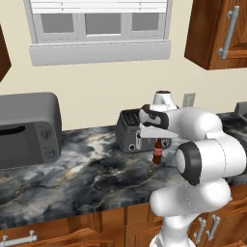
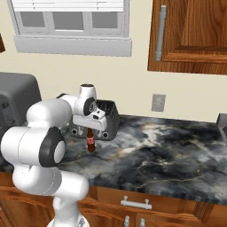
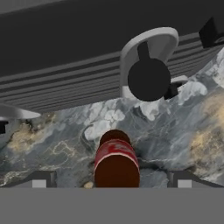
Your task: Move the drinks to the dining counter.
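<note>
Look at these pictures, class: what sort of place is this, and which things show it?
Most likely a home kitchen: a toaster and a microwave stand on a marbled stone counter, with wooden cabinets and a window above.

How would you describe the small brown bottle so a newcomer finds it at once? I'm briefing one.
Start at the marbled wall counter under the window. Beside the microwave stands a dark toaster; just in front of it stands the small brown bottle, directly beneath the gripper. Its slim shape and red label set it apart.
</note>
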